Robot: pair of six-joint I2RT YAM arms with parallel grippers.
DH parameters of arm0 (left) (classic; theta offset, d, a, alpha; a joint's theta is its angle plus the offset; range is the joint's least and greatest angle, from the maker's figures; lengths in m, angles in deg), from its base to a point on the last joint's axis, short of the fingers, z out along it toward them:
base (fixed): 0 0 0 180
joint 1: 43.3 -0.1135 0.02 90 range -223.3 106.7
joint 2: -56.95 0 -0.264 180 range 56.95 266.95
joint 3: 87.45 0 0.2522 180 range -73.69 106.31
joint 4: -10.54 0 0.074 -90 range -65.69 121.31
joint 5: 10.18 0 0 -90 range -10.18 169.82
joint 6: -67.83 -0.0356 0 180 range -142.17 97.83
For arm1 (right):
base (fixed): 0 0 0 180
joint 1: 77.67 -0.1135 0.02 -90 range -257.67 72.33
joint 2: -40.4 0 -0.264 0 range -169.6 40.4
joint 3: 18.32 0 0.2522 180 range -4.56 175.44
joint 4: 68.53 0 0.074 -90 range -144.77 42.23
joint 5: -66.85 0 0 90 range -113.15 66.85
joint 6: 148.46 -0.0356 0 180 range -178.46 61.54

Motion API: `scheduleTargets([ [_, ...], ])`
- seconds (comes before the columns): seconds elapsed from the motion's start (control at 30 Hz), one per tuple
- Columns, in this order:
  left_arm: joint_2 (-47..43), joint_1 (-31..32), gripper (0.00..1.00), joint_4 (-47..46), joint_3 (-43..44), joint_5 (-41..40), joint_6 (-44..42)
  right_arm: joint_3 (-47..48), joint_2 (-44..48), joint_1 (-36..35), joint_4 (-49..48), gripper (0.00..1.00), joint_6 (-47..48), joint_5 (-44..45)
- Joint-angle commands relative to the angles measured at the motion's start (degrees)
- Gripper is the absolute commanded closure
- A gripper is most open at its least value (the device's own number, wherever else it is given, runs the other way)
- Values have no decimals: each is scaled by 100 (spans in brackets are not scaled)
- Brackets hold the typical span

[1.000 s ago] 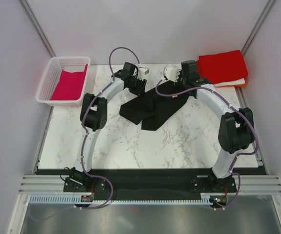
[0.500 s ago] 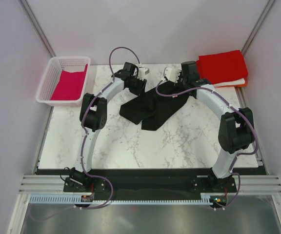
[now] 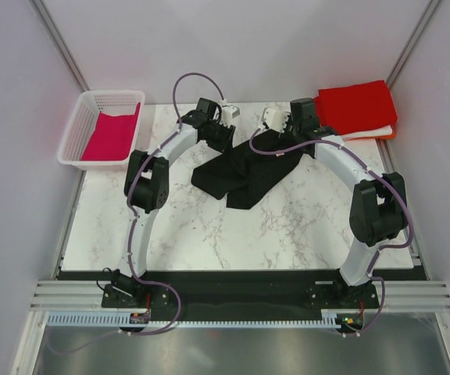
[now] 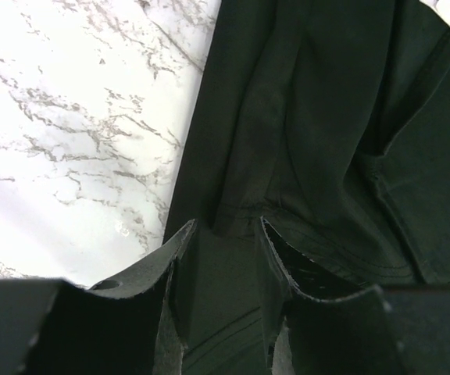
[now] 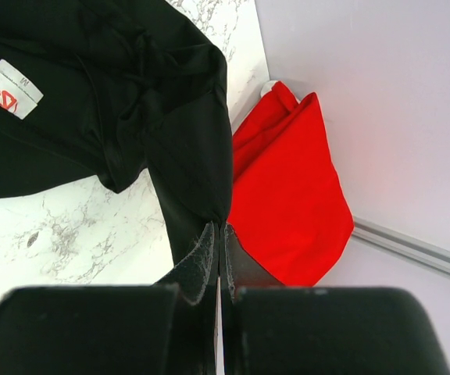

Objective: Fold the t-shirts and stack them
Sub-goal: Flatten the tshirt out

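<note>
Lying crumpled on the far half of the table (image 3: 209,234), about midway between its left and right edges, the black shirt (image 3: 241,176) makes a long uneven band that runs from the far right toward the near left. Its pale neck label (image 5: 8,88) faces up (a red mark and a letter M are printed on it). The right gripper (image 5: 219,230) is at the far right end of the band. Its jaws are closed on a fold of the black cloth, which narrows down into the fingertips. The left gripper (image 4: 225,234) is over the left side of the same shirt, near the far edge. Its fingers (image 4: 180,254) stand partly apart with a hemmed edge of black cloth between them; whether they really pinch it I cannot tell. In the far right corner the red shirt (image 3: 356,105) lies folded on top of a pile, with a white and an orange edge showing under it. At the far left corner stands the white basket (image 3: 73,144), and a magenta shirt (image 3: 112,137) lies inside it.
</note>
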Motion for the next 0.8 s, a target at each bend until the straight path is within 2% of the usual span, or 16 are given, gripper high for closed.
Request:
scheduleTargets([
  [0.0,-35,68,59,-103,60,187,107,17,113,-26,-111,100,-69,72],
  [0.6,369,85,60,-59,201,134,-60,-18,131,-17,-111,100,-42,125],
  [0.77,300,94,75,-42,183,248,-34,-27,131,-17,-120,100,-34,134],
])
